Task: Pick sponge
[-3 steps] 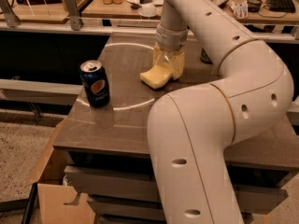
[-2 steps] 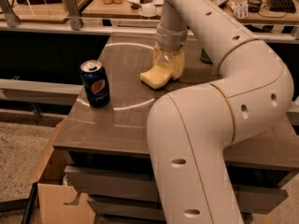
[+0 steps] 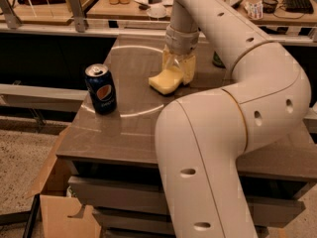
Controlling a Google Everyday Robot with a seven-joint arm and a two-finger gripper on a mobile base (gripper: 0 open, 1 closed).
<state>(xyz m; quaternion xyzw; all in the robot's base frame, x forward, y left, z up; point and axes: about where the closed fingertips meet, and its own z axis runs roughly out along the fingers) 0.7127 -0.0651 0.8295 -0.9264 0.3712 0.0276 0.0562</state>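
Note:
The pale yellow sponge (image 3: 165,81) lies on the brown table top (image 3: 124,133), near its middle. My gripper (image 3: 179,69) points down from the arm's wrist, right over the sponge's right end. Its cream-yellow fingers (image 3: 188,67) stand on either side of that end and are part open. The sponge's left end sticks out toward the lower left and rests on or just above the table. No green face of the sponge shows.
A blue Pepsi can (image 3: 101,89) stands upright left of the sponge. My arm's big links (image 3: 233,133) cover the table's right half. A dark green thing (image 3: 218,61) peeks out behind the arm. A cardboard box (image 3: 59,214) sits on the floor at lower left.

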